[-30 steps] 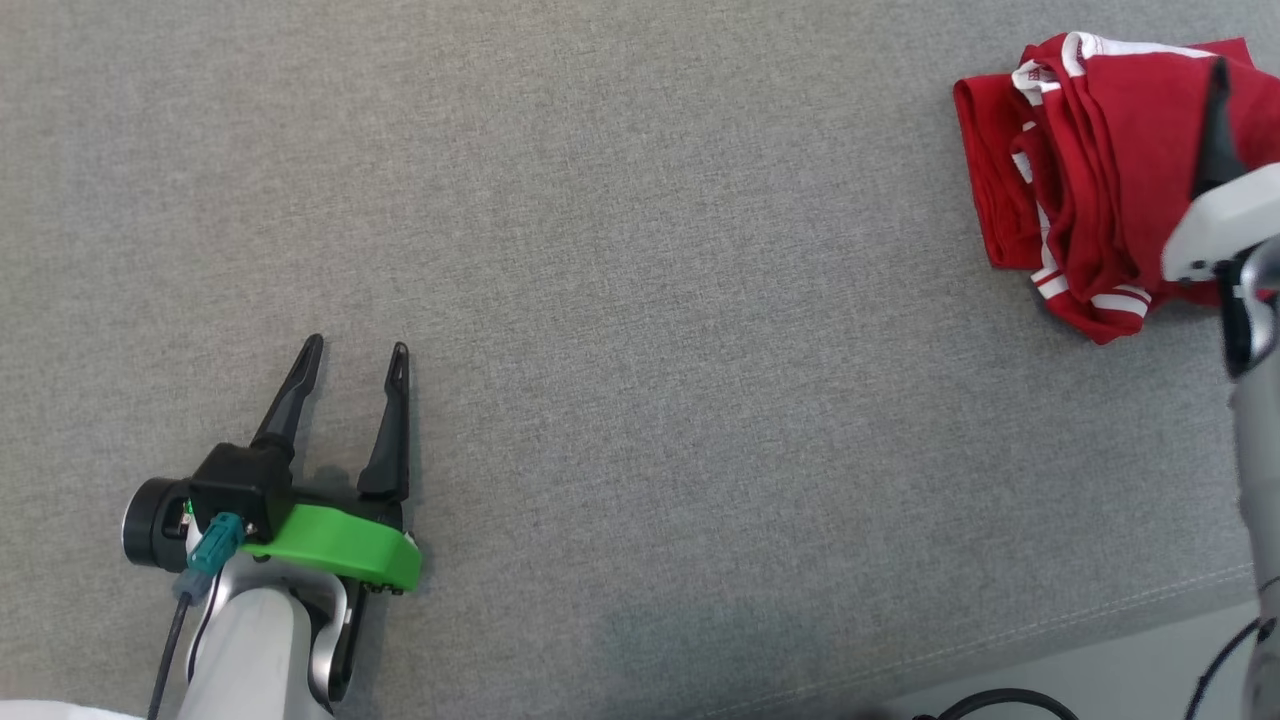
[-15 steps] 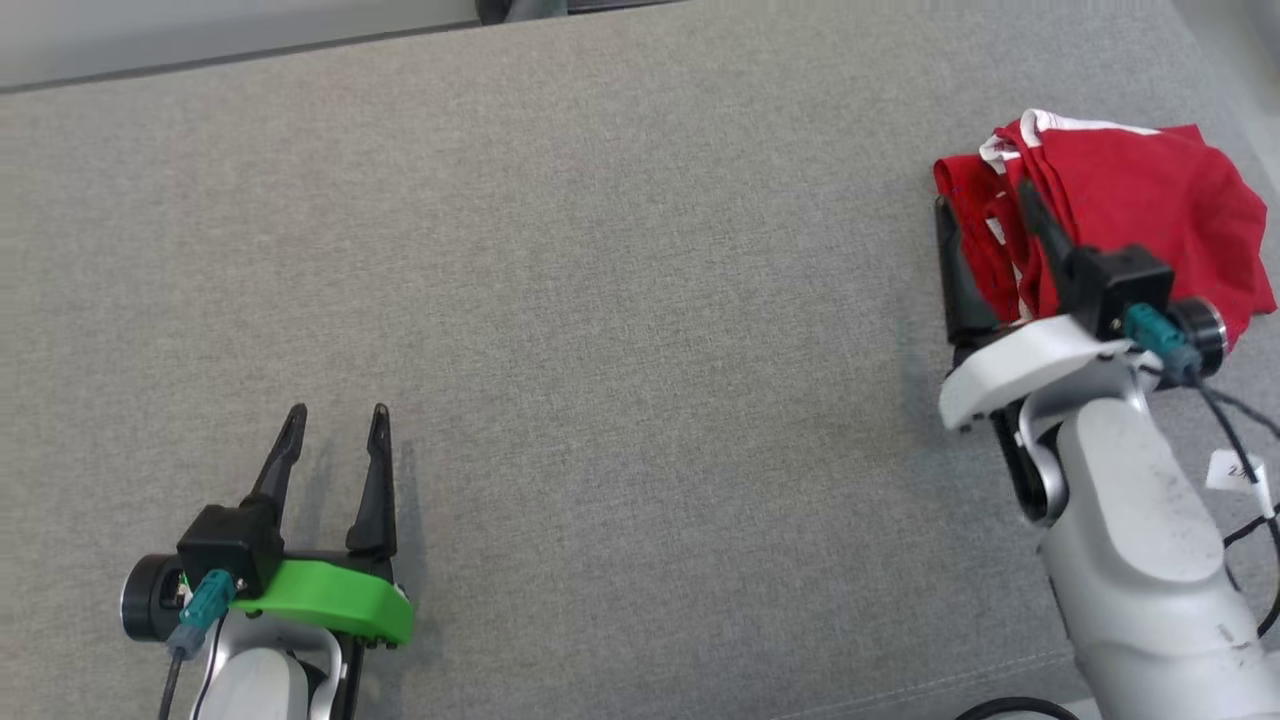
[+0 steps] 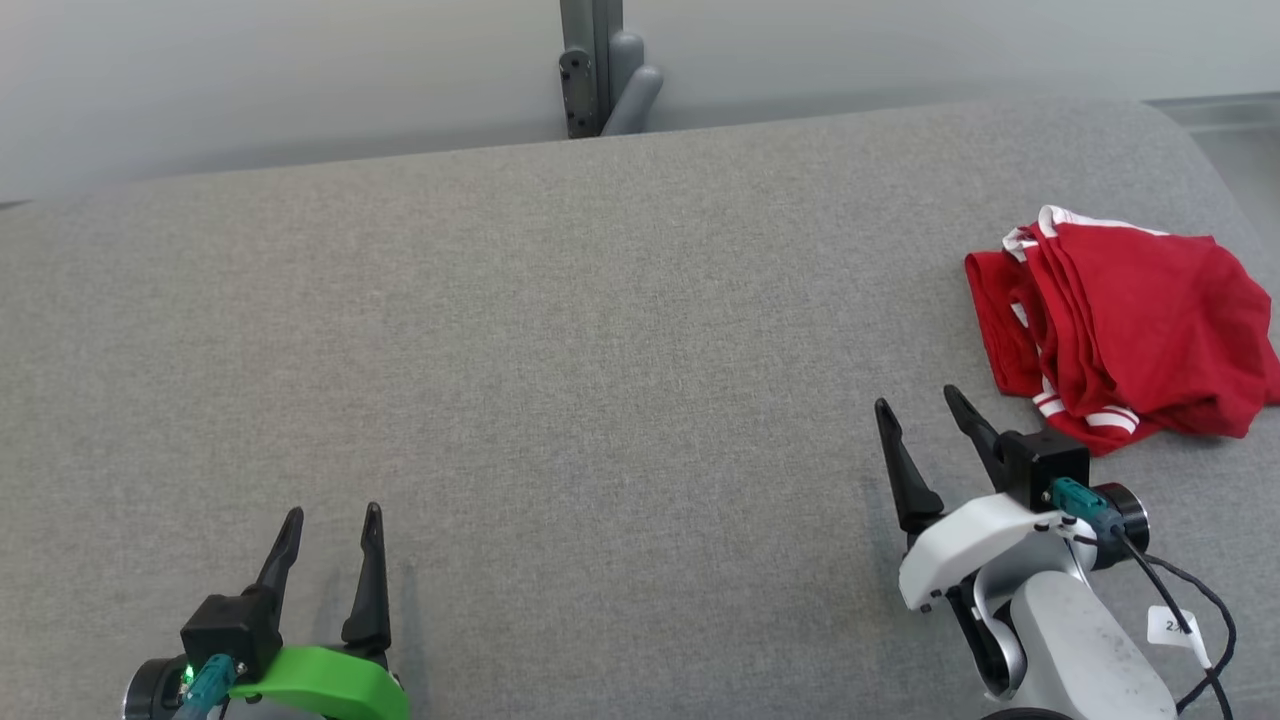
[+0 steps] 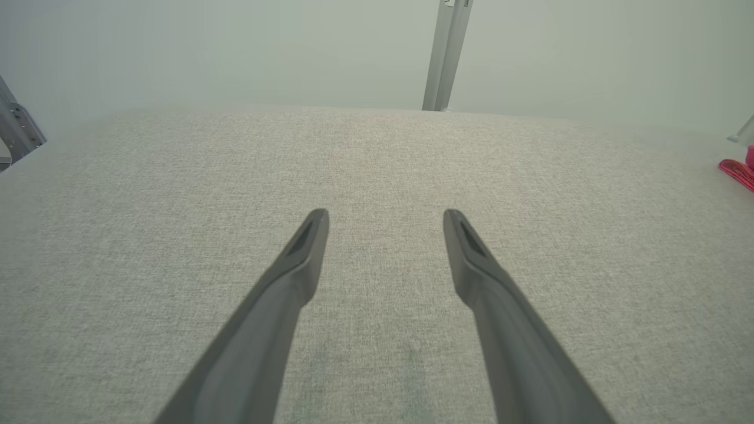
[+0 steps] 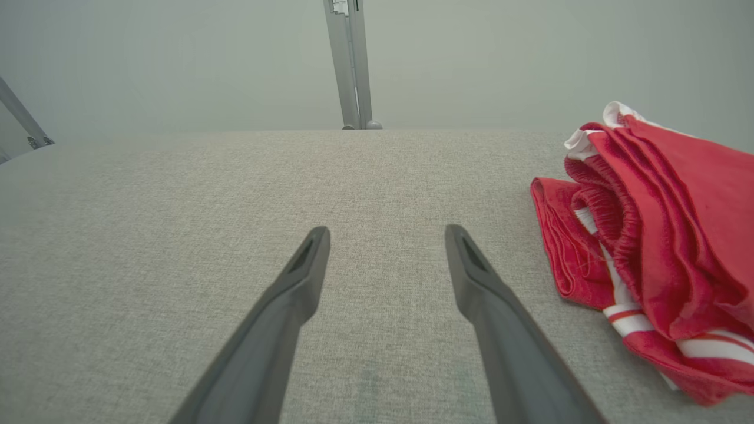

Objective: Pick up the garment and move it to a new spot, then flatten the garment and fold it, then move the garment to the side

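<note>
One garment [image 3: 1150, 320]; two grippers [image 3: 332, 512] [image 3: 915, 398], spread

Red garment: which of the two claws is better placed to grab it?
Probably the right claw: it is open and close beside the red garment, which lies at the robot's right. The left claw, also open, sits far across the grey surface.

surface: grey woven fabric surface [image 3: 600, 350] — broad and flat, rounded at its far right corner, a stitched seam not discernible | behind: grey metal post [image 3: 590, 70] standing upright at the far edge, near the middle | backdrop: plain pale wall [image 3: 250, 80] | left: angled metal strut [image 4: 17, 126] — just past the surface's left edge
</note>
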Tool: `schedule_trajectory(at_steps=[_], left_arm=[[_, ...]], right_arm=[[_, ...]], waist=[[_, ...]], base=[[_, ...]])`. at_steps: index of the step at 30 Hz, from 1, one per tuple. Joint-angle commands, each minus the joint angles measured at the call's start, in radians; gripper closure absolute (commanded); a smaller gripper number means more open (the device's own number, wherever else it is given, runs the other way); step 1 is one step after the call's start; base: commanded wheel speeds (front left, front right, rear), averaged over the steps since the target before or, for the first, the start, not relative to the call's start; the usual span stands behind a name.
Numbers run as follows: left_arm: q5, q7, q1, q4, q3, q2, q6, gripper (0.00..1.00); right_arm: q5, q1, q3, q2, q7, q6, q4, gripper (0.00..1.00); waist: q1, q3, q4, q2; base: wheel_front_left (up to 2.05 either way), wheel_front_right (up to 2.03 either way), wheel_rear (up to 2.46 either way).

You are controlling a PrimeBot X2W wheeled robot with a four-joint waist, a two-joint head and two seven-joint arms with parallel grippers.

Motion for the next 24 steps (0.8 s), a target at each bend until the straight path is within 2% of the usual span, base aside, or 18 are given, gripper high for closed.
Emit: schedule_trajectory(at_steps=[1,11,24], left_arm=[[-0.003,0.001,0.020,-0.002,0.010,0.001,0.001,0.00],[-0.011,0.001,0.067,0.011,0.026,-0.001,0.001,0.00],[-0.018,0.001,0.074,0.025,0.032,-0.001,0.008,0.00]], right_arm=[[0.007,0.025,-0.001,0.000,-0.002,-0.002,-0.006,0.00],[0.028,0.106,0.016,0.006,-0.002,-0.002,-0.043,0.00],[0.015,0.133,0.037,0.005,-0.002,-0.002,-0.040,0.00]], waist=[[0.0001,-0.053,0.032,0.0001],[0.0001,-0.111,0.037,0.0001],[0.0001,-0.119,0.023,0.0001]], base=[[0.00,0.00,0.00],[0.00,0.00,0.00],[0.00,0.00,0.00]])
